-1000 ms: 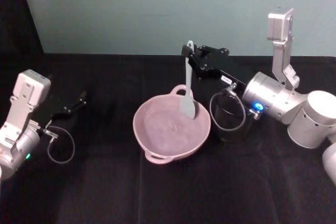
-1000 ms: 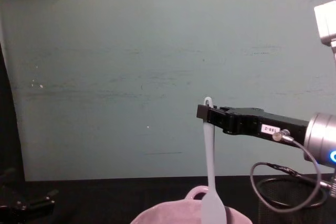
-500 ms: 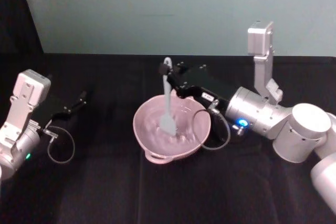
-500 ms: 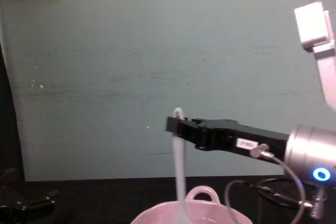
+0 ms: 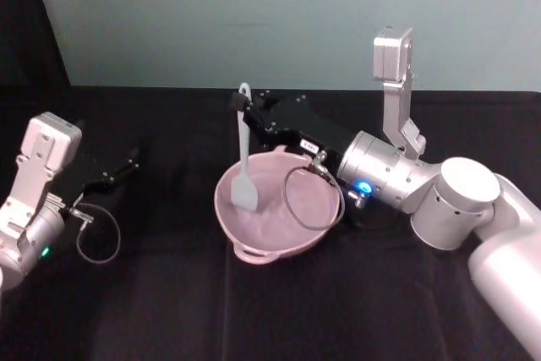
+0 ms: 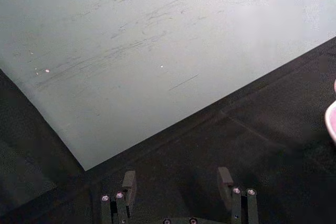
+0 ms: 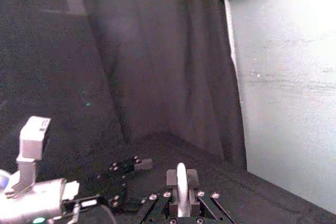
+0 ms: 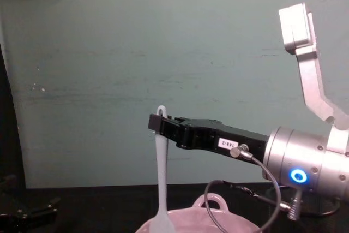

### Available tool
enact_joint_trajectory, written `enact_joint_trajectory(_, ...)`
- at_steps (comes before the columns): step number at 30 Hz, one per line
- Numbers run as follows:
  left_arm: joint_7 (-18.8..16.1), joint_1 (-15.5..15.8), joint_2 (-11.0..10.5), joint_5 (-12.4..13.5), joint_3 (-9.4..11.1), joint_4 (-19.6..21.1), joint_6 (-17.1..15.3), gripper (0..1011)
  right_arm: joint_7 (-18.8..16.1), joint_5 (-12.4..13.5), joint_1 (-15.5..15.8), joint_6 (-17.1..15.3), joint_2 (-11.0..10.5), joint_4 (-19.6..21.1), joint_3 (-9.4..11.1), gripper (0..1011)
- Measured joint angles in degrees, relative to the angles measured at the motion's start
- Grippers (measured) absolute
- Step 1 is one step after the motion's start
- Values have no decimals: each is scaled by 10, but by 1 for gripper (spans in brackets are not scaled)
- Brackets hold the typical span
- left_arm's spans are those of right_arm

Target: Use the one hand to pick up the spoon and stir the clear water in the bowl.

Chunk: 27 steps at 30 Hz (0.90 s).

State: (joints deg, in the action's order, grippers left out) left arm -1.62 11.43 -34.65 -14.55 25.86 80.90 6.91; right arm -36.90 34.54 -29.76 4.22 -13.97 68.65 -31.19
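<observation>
Sweeping leftward, your right end effector (image 5: 239,104), clamped on the spoon (image 5: 243,145) near its handle top, has carried the head through the water (image 5: 272,210) to the left side of the bowl (image 5: 254,240), so stirring looks under way; your left end effector (image 5: 128,161) idles, fingers apart, far left.

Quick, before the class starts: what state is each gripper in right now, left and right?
Left gripper: open, holding nothing, idle off to the side.
Right gripper: shut on the spoon, held upright over the bowl.
</observation>
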Motion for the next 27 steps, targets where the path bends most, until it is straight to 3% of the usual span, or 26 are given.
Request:
enact_joint_trajectory(4, 0, 0, 0, 0, 0, 0, 0, 1011, -4, 3, -18, 14, 12, -41, 8, 116)
enact_joint_trajectory(11, 0, 0, 0, 0, 0, 0, 0, 1011, 7, 3, -23, 24, 12, -62, 25, 116)
enact_joint_trajectory(21, 0, 0, 0, 0, 0, 0, 0, 1011, 39, -4, 17, 15, -26, 1, 54, 116)
enact_joint_trajectory(27, 0, 0, 0, 0, 0, 0, 0, 1011, 46, -10, 35, 5, -38, 29, 57, 116)
